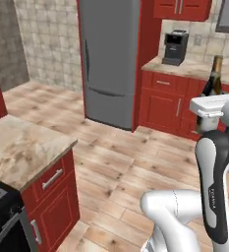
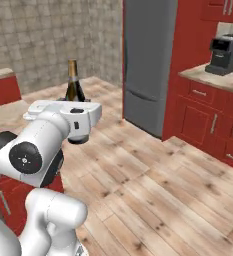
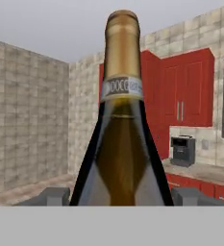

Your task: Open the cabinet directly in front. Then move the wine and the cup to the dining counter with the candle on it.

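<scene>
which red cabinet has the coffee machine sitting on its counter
The low red cabinet right of the grey fridge; the coffee machine stands on its worktop, unlike the nearer one by the stove.

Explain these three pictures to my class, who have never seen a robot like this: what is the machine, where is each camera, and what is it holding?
All three are rendered, showing a simulated kitchen. The machine is a white robot arm on a driving base. Two cameras ride behind it, left and right, looking forward over the wooden floor. The third sits on the hand, looking along the gripper. Its fingers stand on either side of a wine bottle, which it carries upright: dark glass, gold neck. Behind are a grey fridge, red cabinets and a coffee machine on a worktop.
</scene>
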